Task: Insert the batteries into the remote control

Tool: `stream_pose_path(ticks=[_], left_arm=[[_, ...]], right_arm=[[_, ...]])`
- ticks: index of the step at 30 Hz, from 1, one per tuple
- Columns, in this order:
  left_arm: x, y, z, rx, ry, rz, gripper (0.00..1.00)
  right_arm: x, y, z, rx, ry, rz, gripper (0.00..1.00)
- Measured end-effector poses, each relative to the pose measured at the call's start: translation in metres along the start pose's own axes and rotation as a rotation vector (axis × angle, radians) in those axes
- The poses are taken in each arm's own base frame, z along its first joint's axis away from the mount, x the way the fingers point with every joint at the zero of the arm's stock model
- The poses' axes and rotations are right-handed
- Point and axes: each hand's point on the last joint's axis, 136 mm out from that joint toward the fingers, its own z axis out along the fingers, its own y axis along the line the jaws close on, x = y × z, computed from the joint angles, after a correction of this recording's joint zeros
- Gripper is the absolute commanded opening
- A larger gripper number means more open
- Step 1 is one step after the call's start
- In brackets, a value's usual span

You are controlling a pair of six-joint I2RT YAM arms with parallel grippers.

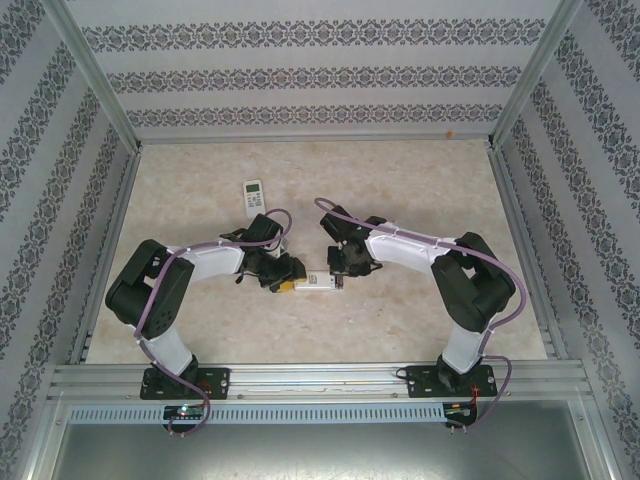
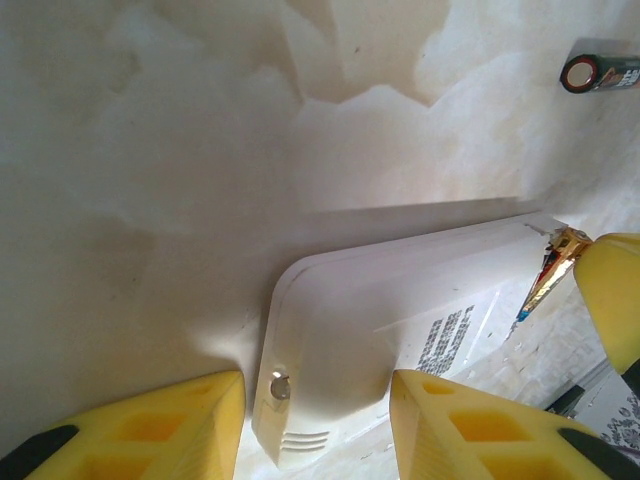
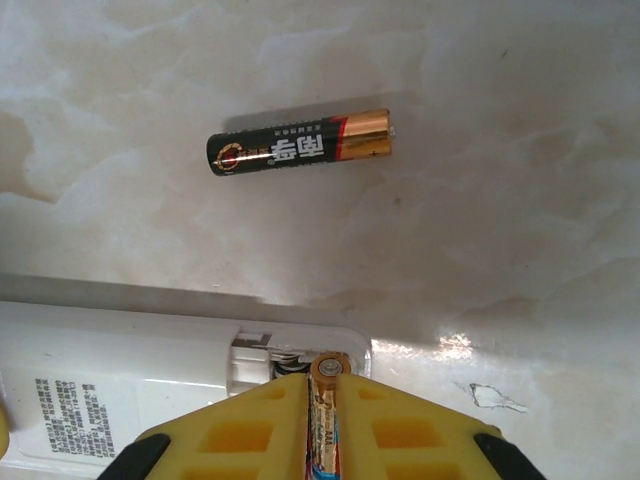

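Insertion step apparently running; remote lying on worktop, left end effector clamping its end; right end effector pinching battery, tip hovering at open bay; spare battery lying beyond remote; next move likely needing polarity alignment, downward press.

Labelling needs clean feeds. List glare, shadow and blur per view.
Left wrist view: overexposed, the table washed pale, the remote casting a soft shadow beside it, the left claw blurred. Right wrist view: the loose battery sharp, print legible; glare on the table near the remote's corner; the right claw soft around its held battery. Top view: even light.
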Motion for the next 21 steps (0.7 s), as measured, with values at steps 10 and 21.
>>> stream_pose_path(ticks=[10,21], left_arm=[[0.0004,0.0001,0.0004,0.002,0.005,-0.003,0.44],[0.0007,0.0001,0.0005,0.003,0.006,-0.003,0.44]], right_arm=[[0.0030,-0.0025,0.0015,-0.003,-0.004,0.006,0.13],[0.0057,-0.0010,0.0026,0.002,-0.030,0.012,0.12]])
